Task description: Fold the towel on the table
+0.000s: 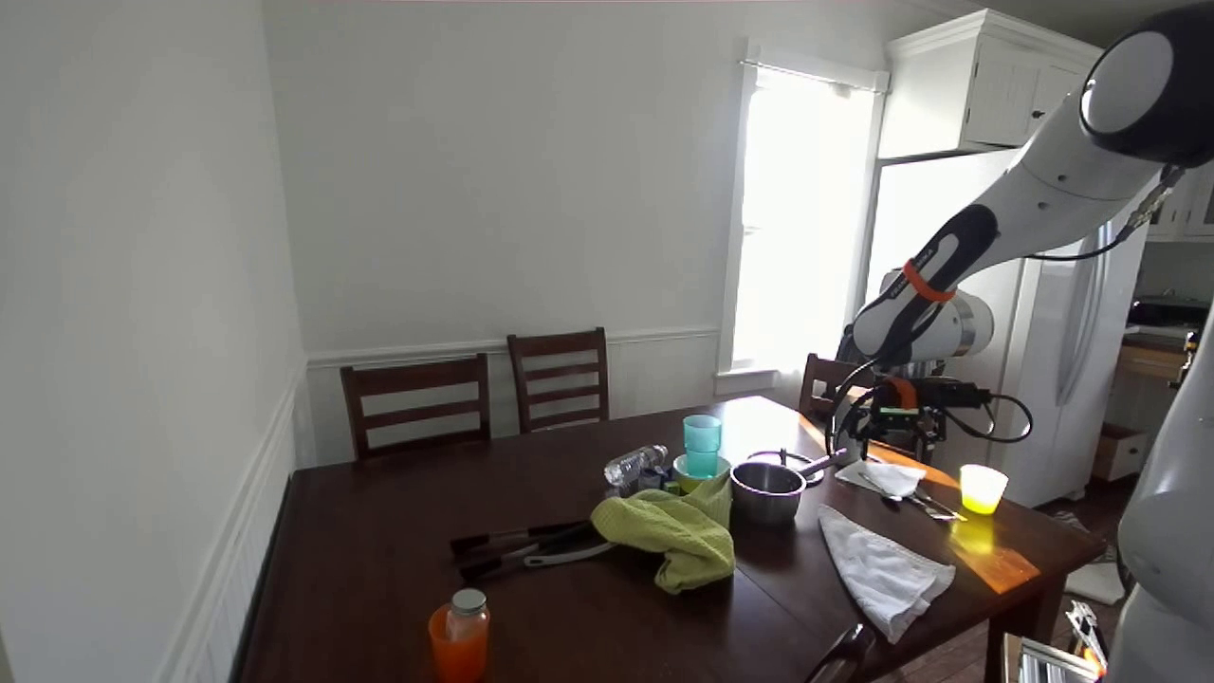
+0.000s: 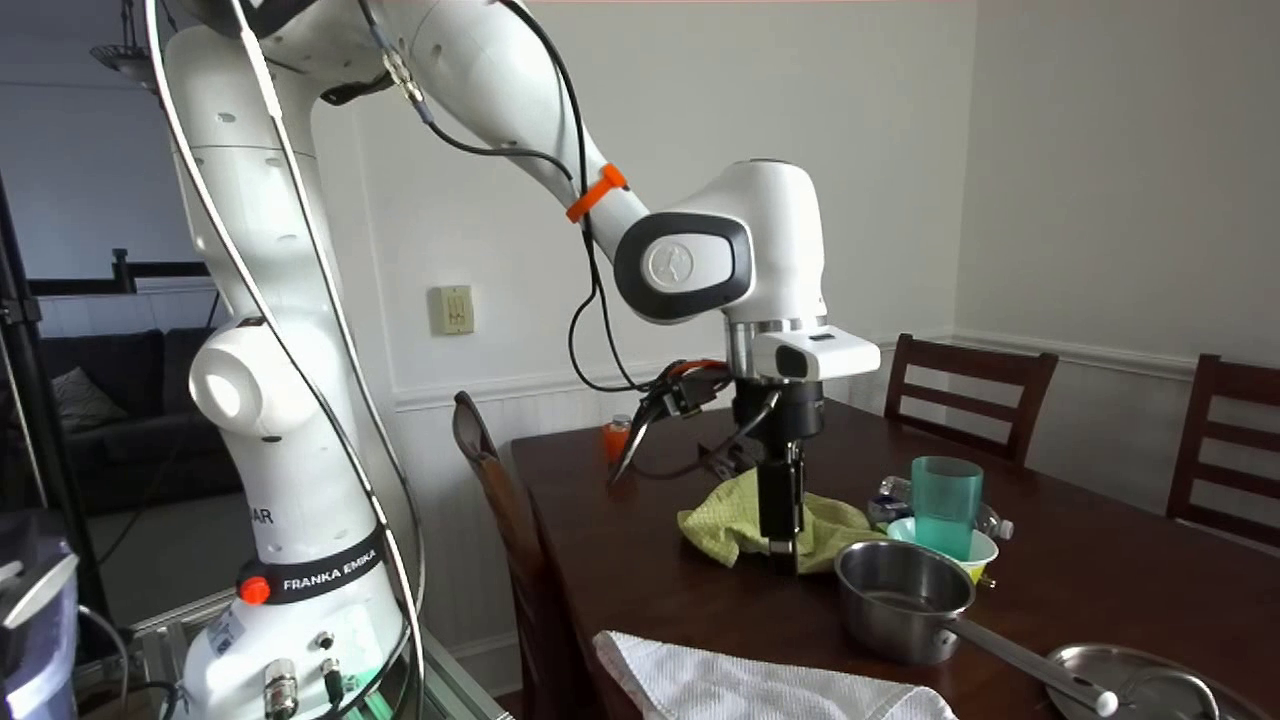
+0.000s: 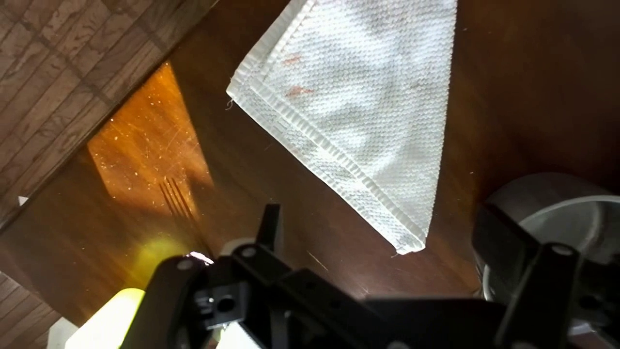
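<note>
A white towel [image 1: 887,574] lies flat on the dark table, folded into a rough triangle. It also shows in an exterior view [image 2: 770,690], partly cut off by the frame's lower edge, and in the wrist view [image 3: 358,116], with a hemmed edge and small reddish stains. My gripper [image 3: 381,208] is open and empty, its fingers wide apart. In the wrist view, the towel's narrow corner points in between the fingers, untouched. In both exterior views, the gripper [image 1: 896,448] [image 2: 783,552] points down above the table, apart from the white towel.
A metal pot [image 1: 768,493] stands beside the towel, near one finger in the wrist view [image 3: 523,194]. A yellow-green cloth [image 1: 673,541], teal cup [image 1: 702,446], yellow cup [image 1: 982,489], fork [image 3: 177,198], white napkin [image 1: 892,477] and lid [image 2: 1130,685] are around.
</note>
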Robot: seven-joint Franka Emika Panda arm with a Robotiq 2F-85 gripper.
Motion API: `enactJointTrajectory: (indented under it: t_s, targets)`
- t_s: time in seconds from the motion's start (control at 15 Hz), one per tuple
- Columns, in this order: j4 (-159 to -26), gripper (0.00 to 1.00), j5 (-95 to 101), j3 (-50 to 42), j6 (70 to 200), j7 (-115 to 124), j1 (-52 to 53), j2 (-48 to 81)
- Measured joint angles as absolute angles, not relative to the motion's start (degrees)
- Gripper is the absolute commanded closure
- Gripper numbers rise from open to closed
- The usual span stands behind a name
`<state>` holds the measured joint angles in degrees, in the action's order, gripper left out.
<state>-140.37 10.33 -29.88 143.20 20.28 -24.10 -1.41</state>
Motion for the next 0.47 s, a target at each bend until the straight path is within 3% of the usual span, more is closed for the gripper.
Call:
enactJointTrajectory:
  t_s: [0.47]
  targets:
    - [-140.32,0.00,11.48,-28.33,140.87,22.46,-24.59,-4.69]
